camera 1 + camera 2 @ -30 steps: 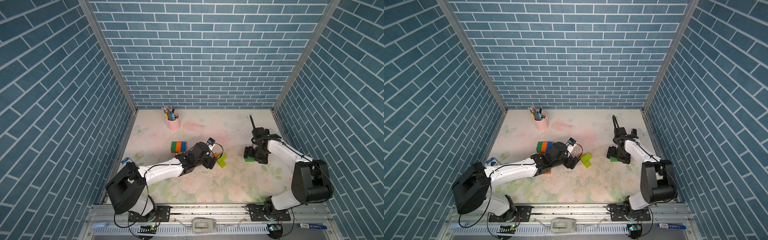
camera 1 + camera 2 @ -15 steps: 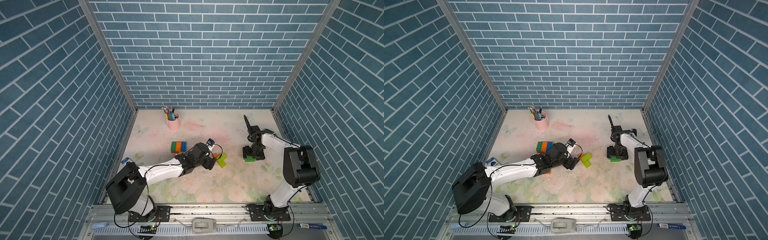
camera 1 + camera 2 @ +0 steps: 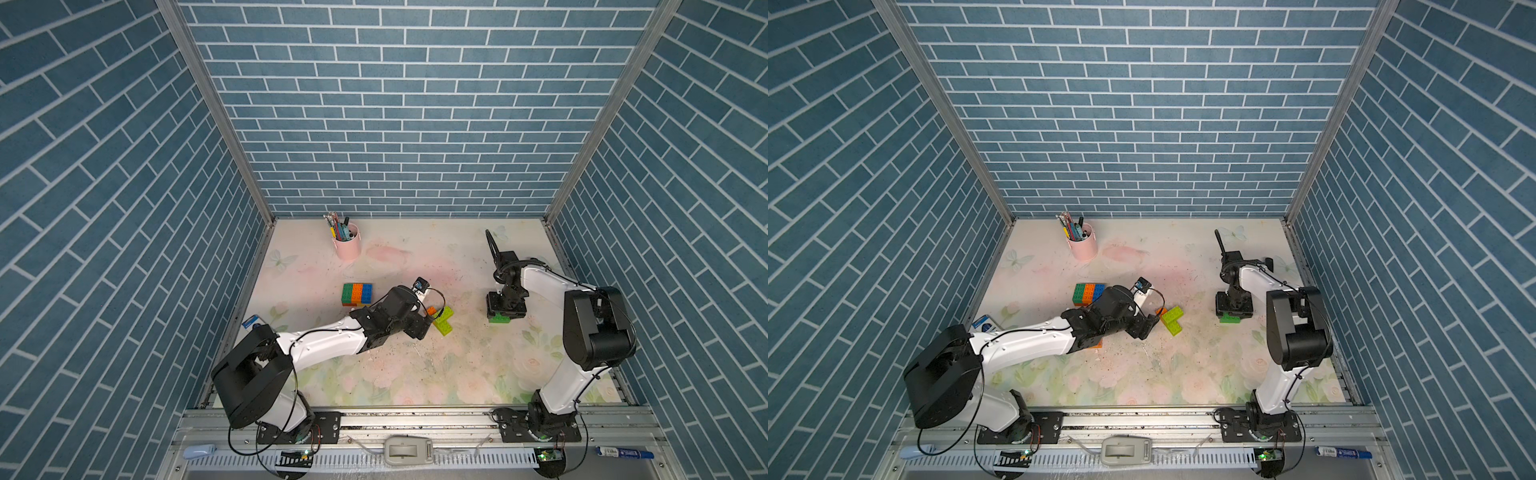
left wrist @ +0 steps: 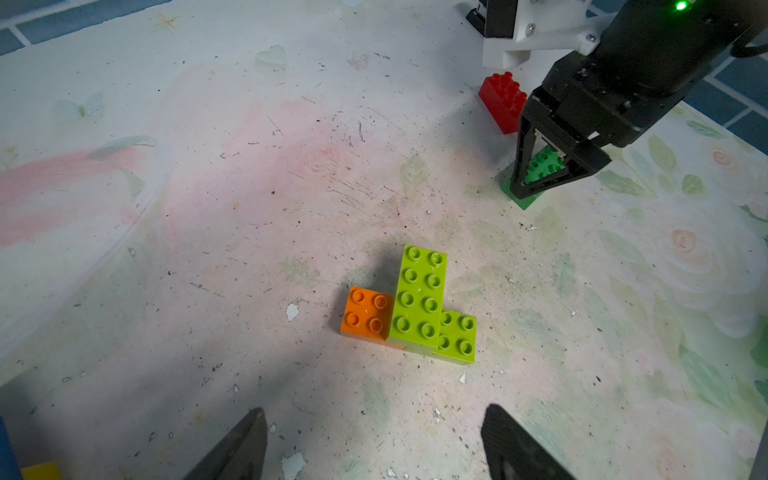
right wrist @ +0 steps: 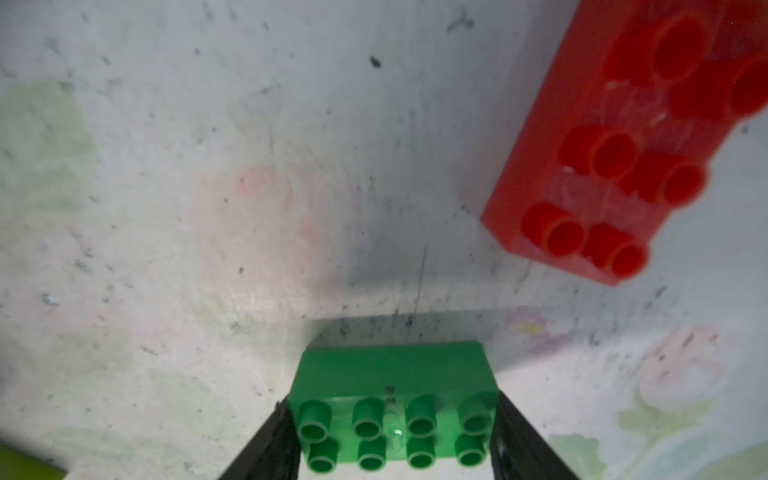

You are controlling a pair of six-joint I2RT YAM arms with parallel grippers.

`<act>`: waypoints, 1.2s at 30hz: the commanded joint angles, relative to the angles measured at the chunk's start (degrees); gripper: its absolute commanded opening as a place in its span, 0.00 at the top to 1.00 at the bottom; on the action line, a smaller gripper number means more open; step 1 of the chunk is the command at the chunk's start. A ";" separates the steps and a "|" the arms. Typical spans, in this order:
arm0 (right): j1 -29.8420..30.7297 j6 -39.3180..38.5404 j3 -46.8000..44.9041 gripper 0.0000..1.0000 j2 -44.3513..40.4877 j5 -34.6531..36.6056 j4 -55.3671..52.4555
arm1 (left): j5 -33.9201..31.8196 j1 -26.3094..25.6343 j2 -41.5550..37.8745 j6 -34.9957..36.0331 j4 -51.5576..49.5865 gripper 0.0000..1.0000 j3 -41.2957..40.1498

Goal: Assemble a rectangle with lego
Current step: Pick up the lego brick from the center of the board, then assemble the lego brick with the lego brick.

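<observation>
off to the left of the left end effector (image 3: 420, 328), and a little farther out, a block of dark green, orange and blue bricks (image 3: 357, 294) sits on the bench (image 3: 374, 374), with the pink pen cup (image 3: 347, 248) well beyond it. the left end effector hangs low over the bench with its fingers (image 4: 241, 449) spread wide and nothing between them. just ahead of it, apart from the fingertips, lies a small cluster: a lime brick (image 4: 419, 295) laid across the top, an orange brick (image 4: 368, 313) sticking out from under one side and a second lime brick (image 4: 457, 336) from under the other. a yellow brick (image 4: 39, 471) shows only partly at the edge of the left wrist view, off to the side of that end effector. further right, well apart from the cluster, the right end effector (image 3: 505, 309) points straight down and pinches a green brick (image 5: 395, 374) by its two short ends, a finger (image 5: 270, 449) pressed on each. that brick stands studs up on the bench. just past the right end effector, near the green brick but not touching it, a red brick (image 5: 602, 166) lies studs up on the bench.
</observation>
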 commanded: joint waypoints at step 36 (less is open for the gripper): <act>26.38 -22.36 28.69 0.96 14.23 -8.17 -11.02 | -1.94 13.56 -14.84 1.53 10.48 0.17 -17.48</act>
